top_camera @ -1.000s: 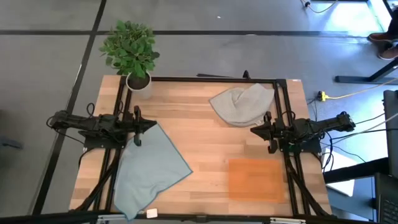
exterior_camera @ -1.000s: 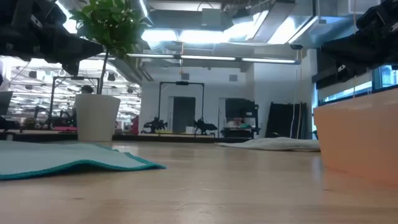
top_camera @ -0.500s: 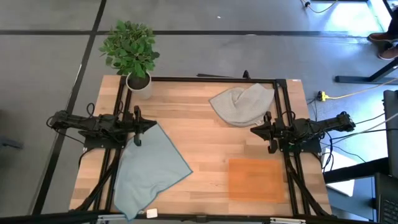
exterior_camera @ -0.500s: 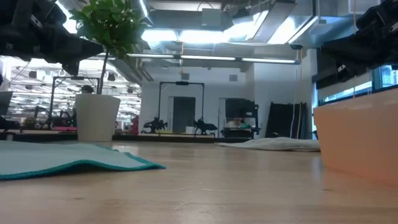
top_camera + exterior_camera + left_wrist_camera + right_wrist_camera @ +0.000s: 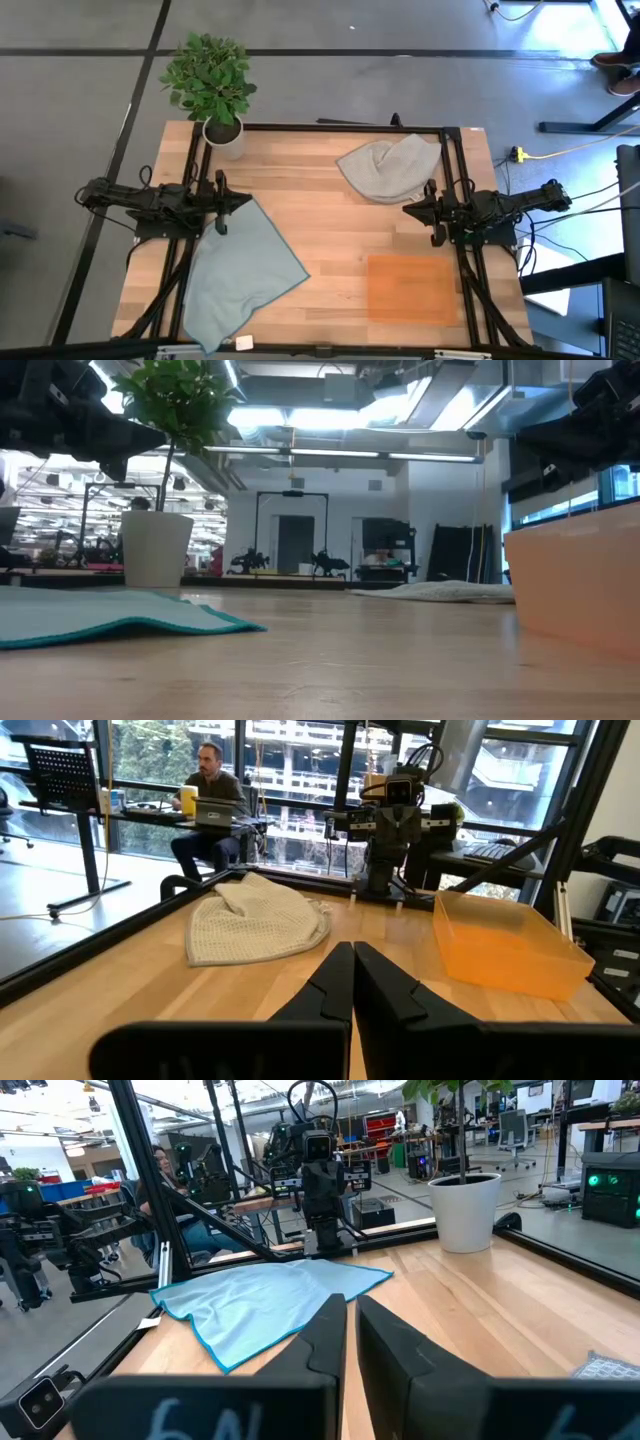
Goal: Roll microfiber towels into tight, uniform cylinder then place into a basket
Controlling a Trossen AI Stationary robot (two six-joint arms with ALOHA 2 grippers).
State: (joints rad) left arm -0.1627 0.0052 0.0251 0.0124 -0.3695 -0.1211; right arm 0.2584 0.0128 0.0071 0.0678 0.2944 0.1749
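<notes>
High view: towels [image 5: 245,265], basket [image 5: 411,286], both grippers unmoved since earlier.

Robotics lab: other arm rigs [image 5: 315,1155]

Even, bright light fills the overhead view; the wooden tabletop [image 5: 330,250] shows only faint, soft shadows under the arms. A blown-out bluish-white patch sits at the upper right of the frame, on the floor. In the low view, ceiling light panels [image 5: 330,415] glare at top centre, while the arms at both upper corners go nearly black against them. The nearest tabletop along the bottom edge is blurred. In the left wrist view, daylight comes through the windows [image 5: 250,780] across the top. In both wrist views the dark fingers at the bottom are soft and out of focus.
</notes>
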